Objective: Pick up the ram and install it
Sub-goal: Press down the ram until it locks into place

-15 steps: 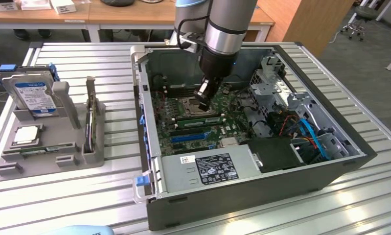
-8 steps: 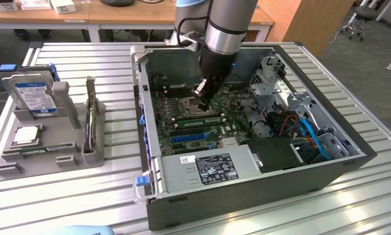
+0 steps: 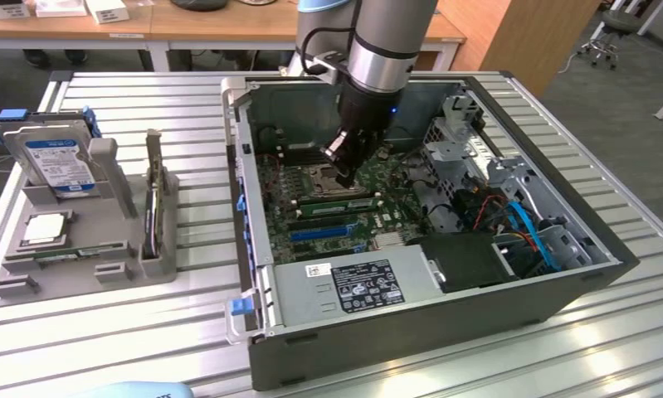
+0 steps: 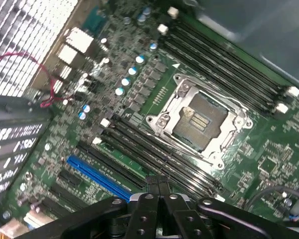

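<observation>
Gripper (image 3: 343,172) down inside the open case (image 3: 597,274), right over the motherboard (image 3: 403,176), fingers (image 4: 158,185) pressed together with nothing pinched between them. The ram (image 3: 333,201) sits in a slot just beside the empty socket (image 4: 198,121), directly below the fingertips; it looks seated, though from the wrist view it's hard to tell the stick apart from the dark slots. Off to the exterior view's left, a grey holder (image 3: 143,264) on the table carries a hard drive (image 3: 56,164) and a processor (image 3: 43,228).

gripper (image 4: 158,185) downward, fingers pressed together
</observation>
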### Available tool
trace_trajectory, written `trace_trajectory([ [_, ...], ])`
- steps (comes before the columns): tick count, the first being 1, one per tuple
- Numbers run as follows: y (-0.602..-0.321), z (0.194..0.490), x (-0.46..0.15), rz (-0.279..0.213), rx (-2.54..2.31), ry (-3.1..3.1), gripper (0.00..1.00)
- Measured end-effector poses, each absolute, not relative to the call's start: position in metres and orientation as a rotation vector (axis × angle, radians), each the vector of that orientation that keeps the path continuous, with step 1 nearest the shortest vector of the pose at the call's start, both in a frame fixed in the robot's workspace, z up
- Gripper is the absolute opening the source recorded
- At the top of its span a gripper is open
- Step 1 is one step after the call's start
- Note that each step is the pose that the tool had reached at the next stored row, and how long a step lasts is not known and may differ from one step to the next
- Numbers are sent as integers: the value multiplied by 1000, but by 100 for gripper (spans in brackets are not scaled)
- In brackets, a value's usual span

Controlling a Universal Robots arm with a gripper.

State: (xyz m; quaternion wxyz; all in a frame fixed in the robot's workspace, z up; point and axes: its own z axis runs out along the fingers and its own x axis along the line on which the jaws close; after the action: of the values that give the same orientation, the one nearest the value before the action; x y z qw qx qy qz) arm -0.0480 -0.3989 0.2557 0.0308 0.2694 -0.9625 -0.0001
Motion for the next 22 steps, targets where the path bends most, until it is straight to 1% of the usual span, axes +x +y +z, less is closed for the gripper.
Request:
trace_trajectory([
  [22, -399, 254, -48, -19, 242, -3072, 10],
])
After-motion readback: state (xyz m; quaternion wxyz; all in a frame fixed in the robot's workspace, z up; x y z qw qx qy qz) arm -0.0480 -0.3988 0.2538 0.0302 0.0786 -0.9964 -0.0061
